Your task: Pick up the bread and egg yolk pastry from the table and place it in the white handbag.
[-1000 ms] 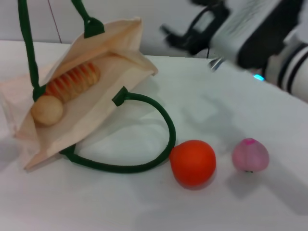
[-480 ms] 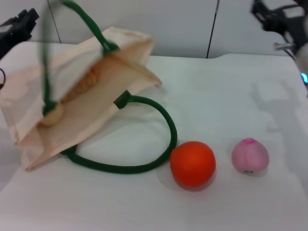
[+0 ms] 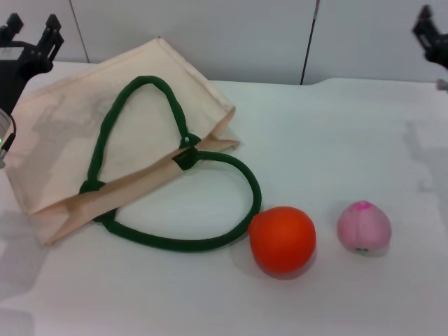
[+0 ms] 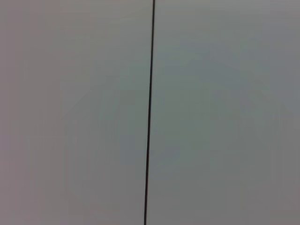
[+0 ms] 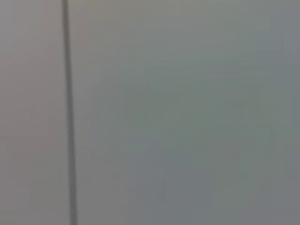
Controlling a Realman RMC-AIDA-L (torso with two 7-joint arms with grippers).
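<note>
The white surface (image 3: 336,140) carries everything. Largest on it, the white handbag (image 3: 63,133) lies flat at the left, mouth closed, one green rope handle (image 3: 133,119) resting on its cloth and the other looping out onto the surface toward an orange fruit (image 3: 282,238), which it nearly touches. A smaller pink peach-like ball (image 3: 363,227) sits just beside the fruit. Neither bread nor egg yolk pastry is visible. The left pincer (image 3: 31,35) hangs at the far left beyond the bag, prongs apart, holding nothing. The right pincer (image 3: 428,28) is well apart at the far right edge; it is parted
</note>
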